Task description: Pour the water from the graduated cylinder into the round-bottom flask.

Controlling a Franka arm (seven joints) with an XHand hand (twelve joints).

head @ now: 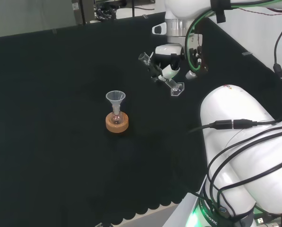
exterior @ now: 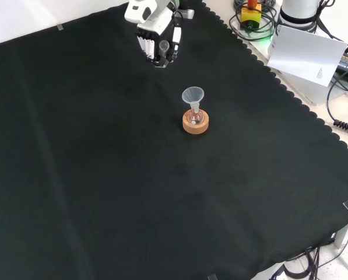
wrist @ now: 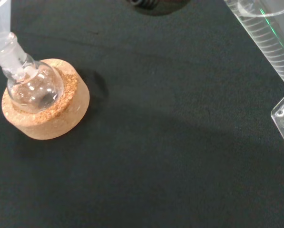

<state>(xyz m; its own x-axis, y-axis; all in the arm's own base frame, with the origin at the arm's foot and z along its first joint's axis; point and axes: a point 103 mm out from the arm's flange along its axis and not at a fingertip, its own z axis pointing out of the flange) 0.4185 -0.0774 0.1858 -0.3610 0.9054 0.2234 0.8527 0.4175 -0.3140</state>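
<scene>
Head view: graduated cylinder point(head: 162, 76) tilted, mouth up-left (base down-right), within curled fingers point(head: 156, 71) of the hand point(head: 168, 59).

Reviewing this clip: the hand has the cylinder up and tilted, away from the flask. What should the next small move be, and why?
Probably carry the graduated cylinder across until its lip is over the funnel. The hand holds it tilted above the cloth, well to the right of the round-bottom flask on its cork ring in the head view, so pouring now would likely miss.
</scene>
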